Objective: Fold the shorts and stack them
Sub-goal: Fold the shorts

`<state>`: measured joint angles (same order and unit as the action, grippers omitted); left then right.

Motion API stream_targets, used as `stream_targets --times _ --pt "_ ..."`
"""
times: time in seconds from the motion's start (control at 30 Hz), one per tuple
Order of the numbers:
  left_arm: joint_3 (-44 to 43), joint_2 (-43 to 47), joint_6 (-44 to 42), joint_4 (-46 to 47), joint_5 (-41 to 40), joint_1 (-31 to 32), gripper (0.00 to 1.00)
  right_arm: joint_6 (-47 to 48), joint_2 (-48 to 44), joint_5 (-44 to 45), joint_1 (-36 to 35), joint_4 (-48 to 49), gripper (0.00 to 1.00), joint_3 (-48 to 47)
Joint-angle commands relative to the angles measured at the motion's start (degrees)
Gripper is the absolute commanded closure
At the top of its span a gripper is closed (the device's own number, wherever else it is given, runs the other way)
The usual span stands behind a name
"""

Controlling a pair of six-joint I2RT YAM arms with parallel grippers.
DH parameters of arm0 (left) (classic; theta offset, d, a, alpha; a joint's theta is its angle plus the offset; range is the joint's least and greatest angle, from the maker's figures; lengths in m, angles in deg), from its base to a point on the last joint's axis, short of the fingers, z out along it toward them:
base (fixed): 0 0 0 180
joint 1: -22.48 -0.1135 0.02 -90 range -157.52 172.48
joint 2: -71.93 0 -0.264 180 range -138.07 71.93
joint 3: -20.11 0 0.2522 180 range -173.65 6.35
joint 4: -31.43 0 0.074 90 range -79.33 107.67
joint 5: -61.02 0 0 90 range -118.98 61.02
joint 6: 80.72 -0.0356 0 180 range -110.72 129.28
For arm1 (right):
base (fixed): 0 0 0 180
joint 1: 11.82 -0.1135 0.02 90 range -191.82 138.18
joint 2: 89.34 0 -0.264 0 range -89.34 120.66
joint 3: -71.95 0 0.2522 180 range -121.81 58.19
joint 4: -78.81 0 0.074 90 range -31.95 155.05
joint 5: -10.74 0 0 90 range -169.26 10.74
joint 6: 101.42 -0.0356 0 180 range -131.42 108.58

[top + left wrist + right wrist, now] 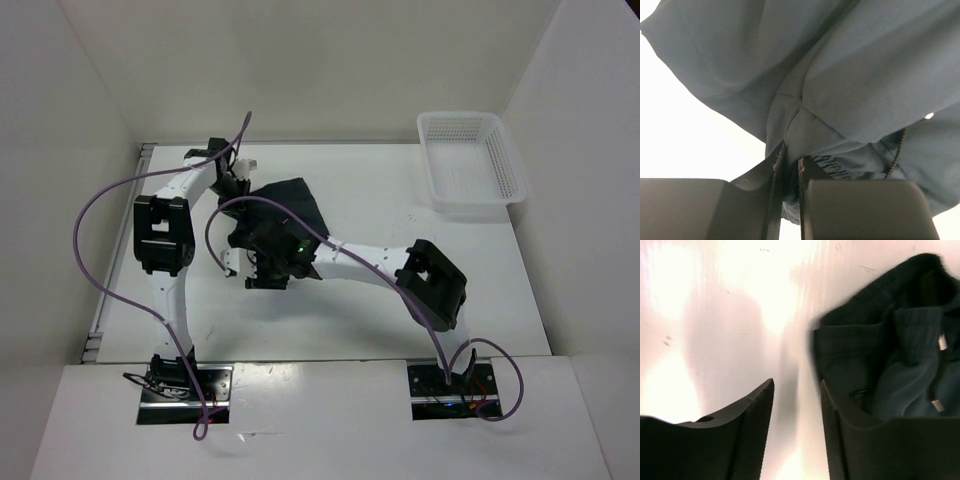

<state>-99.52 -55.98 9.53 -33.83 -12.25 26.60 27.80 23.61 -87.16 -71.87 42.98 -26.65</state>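
The dark shorts (pixel 290 205) lie bunched on the white table at centre left. In the left wrist view the shorts (pixel 850 85) hang in folds, and my left gripper (pixel 789 167) is shut on a pinch of their fabric by the waistband. In the top view the left gripper (pixel 232 180) sits at the cloth's left edge. My right gripper (pixel 797 390) is open and empty over bare table, just left of the shorts' waistband and drawstring (pixel 900 360). In the top view the right gripper (pixel 262 265) is at the cloth's near edge.
A white lattice basket (pixel 470 160) stands at the back right of the table (pixel 400 310). White walls close in the sides and back. Purple cables loop off both arms.
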Motion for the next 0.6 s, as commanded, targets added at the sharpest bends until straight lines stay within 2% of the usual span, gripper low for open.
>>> stream_targets --times 0.0,0.17,0.23,0.4,0.47,0.57 --pt "-3.5 0.7 -0.3 4.1 -0.5 0.0 0.87 -8.5 -4.3 -1.2 0.0 1.7 0.50 -2.5" --pt "-4.0 1.9 -0.3 4.1 -0.5 0.0 0.87 -20.9 -14.1 -6.4 6.3 6.1 0.42 -4.1" --pt "-3.5 2.4 -0.3 4.1 0.1 0.0 0.87 -28.9 -15.9 -7.0 12.2 8.1 0.41 -3.6" --pt "-4.0 4.1 -0.3 3.6 0.6 1.8 0.85 -38.4 -13.7 -8.7 22.2 7.4 0.39 1.0" --pt "-5.2 4.1 -0.3 3.6 -1.0 2.6 0.83 -44.4 -11.7 -11.5 26.8 8.3 0.36 3.4" --pt "-5.8 3.6 -0.3 3.6 -4.2 4.0 0.81 -47.4 -7.4 -13.8 30.2 10.0 0.33 4.9"
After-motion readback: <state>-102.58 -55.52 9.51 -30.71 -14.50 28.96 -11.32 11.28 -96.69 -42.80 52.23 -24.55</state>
